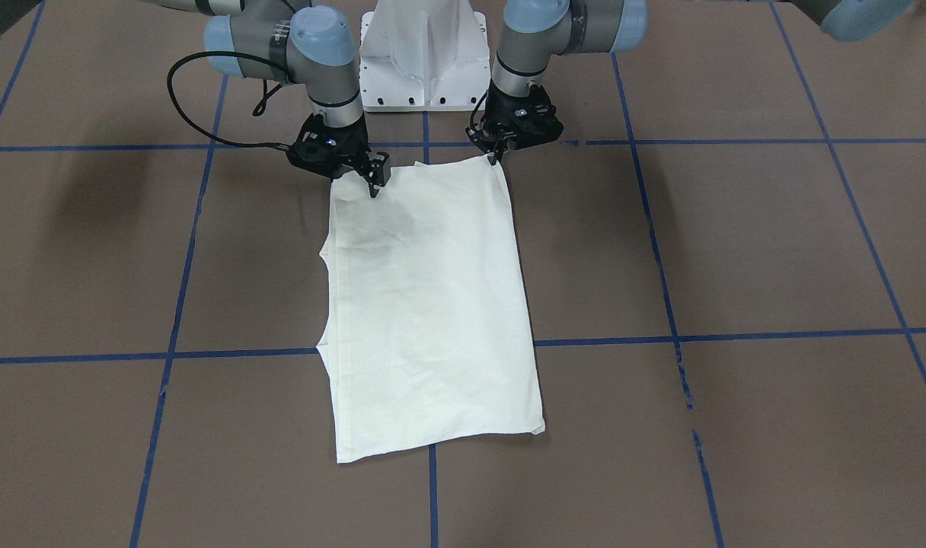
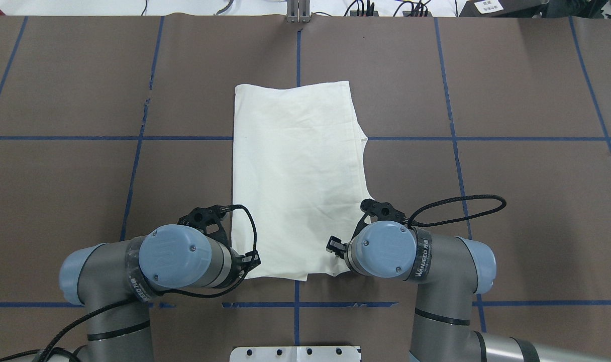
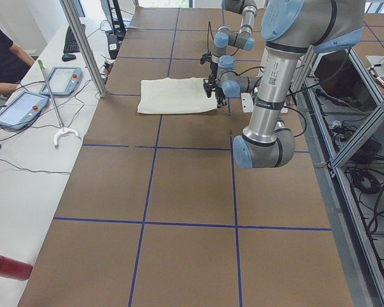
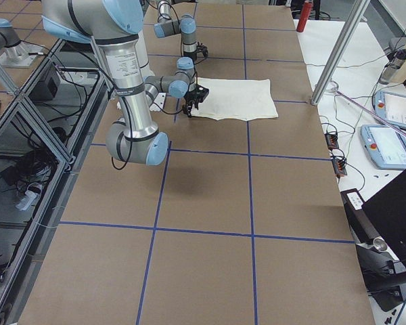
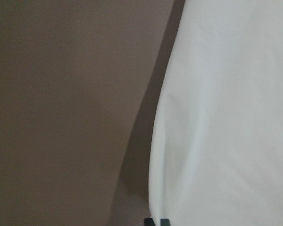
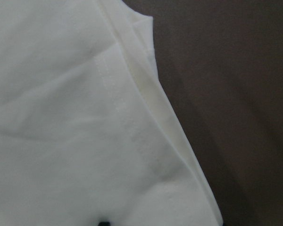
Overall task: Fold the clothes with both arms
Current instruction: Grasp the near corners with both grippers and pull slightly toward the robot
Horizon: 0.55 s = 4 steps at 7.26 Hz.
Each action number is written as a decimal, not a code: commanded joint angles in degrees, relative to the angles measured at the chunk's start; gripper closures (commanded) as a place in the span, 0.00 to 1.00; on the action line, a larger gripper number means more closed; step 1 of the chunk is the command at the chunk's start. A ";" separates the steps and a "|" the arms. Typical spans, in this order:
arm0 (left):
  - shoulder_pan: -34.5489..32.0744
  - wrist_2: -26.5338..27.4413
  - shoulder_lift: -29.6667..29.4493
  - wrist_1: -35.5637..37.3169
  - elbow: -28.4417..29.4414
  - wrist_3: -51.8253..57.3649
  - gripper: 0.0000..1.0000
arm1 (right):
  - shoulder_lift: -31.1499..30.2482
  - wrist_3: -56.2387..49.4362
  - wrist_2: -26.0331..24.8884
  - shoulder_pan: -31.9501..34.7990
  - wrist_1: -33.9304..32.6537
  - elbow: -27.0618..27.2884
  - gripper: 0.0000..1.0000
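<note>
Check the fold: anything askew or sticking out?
Slightly. On the robot's right side of the folded T-shirt, an under layer pokes out past the top fold, leaving that edge uneven. The opposite edge runs straight. Nothing else stands out.

Folded rectangular cloth shirt (image 1: 432, 304): plain cream-white on its upper face, with a hem stitch line in the same colour near the right gripper. Flat table covering (image 1: 737, 243) around the shirt: matt brown, marked with a grid of blue tape lines (image 1: 737, 141). Tubular left arm (image 2: 99, 281) and right arm (image 2: 441, 261): grey, with light-blue joint caps. Left gripper (image 1: 496, 158) and right gripper (image 1: 374, 186), at the shirt's robot-side edge: black. Metal pedestal base (image 1: 425, 53) beyond that edge: white.
</note>
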 commanded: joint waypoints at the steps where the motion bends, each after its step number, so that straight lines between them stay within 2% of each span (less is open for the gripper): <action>1: 0.00 0.00 0.01 0.00 0.12 0.00 1.00 | 0.79 0.01 0.13 0.45 -0.02 0.11 0.95; 2: 0.00 0.00 0.01 0.00 0.21 0.00 1.00 | 1.23 0.01 0.13 0.63 -0.11 0.03 1.00; 4: 0.09 0.09 0.01 -0.09 0.47 0.00 1.00 | 1.41 0.01 0.13 0.72 -0.02 0.03 1.00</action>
